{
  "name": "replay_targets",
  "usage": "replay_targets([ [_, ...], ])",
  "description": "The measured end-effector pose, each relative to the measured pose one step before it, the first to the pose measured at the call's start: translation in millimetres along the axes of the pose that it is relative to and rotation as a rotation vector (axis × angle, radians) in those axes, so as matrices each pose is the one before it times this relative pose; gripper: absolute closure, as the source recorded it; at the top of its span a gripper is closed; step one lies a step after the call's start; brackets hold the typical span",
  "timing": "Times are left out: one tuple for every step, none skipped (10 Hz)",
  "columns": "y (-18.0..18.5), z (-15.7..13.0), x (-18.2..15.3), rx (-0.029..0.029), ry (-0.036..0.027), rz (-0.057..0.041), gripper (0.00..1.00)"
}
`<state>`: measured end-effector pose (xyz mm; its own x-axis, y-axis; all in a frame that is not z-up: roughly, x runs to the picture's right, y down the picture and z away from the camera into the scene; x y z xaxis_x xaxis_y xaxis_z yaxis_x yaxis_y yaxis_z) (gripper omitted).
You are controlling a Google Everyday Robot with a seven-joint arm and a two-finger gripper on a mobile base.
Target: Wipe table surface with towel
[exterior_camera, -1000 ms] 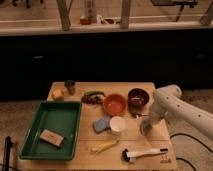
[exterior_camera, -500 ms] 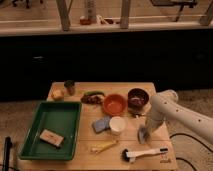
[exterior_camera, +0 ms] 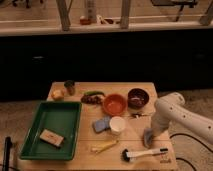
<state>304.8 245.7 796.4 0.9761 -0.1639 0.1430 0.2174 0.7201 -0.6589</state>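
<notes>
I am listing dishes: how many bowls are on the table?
2. The orange bowl stands mid-table; the dark bowl is just right of it. The gripper is at the towel near the right edge. None seems hidden.

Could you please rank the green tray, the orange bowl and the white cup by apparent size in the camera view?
1. green tray, largest
2. orange bowl
3. white cup, smallest
The pincer is down at the towel, near the brush.

Pale grey-blue towel point(exterior_camera: 148, 139), bunched (gripper point(exterior_camera: 150, 133) closed on it), resting on the tan plank table surface point(exterior_camera: 133, 135), near its right edge
</notes>
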Motion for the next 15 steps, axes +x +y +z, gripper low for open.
replay_targets([
  [-8.27,-2.03,20.18,0.01248,0.02315,0.03208,1.00],
  [-8.98,-1.32,5.65,0.00934,0.00530,0.01107,1.00],
  [-14.05,-0.81,4.32,0.01156,0.00677,0.00358,1.00],
  [-15.76,-0.21,0.09,0.00822,0.00068,-0.01051,1.00],
  [-7.00,0.24,-4.62,0.00179,-0.00283,-0.01246,1.00],
  [-6.11,1.31,-12.59,-0.00095,-0.01076,-0.02593,1.00],
  [-2.87,1.47,-13.68,-0.00231,-0.01067,-0.03205,1.00],
  [-0.49,2.22,-15.68,-0.00545,-0.01507,-0.03511,1.00],
  [-1.13,3.14,-17.59,-0.00469,-0.01932,-0.04233,1.00],
  [-0.74,3.58,-14.14,-0.00548,-0.01688,-0.03482,1.00],
  [4.43,7.61,-16.32,-0.01371,-0.02395,-0.03585,1.00],
  [7.16,4.03,-7.80,-0.01369,-0.01102,-0.01038,1.00],
  [6.69,1.56,-3.60,-0.00781,-0.00505,-0.00278,1.00],
  [10.32,-1.85,2.08,-0.00733,0.00503,0.01317,1.00],
  [6.47,-2.18,3.64,-0.00202,0.00451,0.00973,1.00],
])
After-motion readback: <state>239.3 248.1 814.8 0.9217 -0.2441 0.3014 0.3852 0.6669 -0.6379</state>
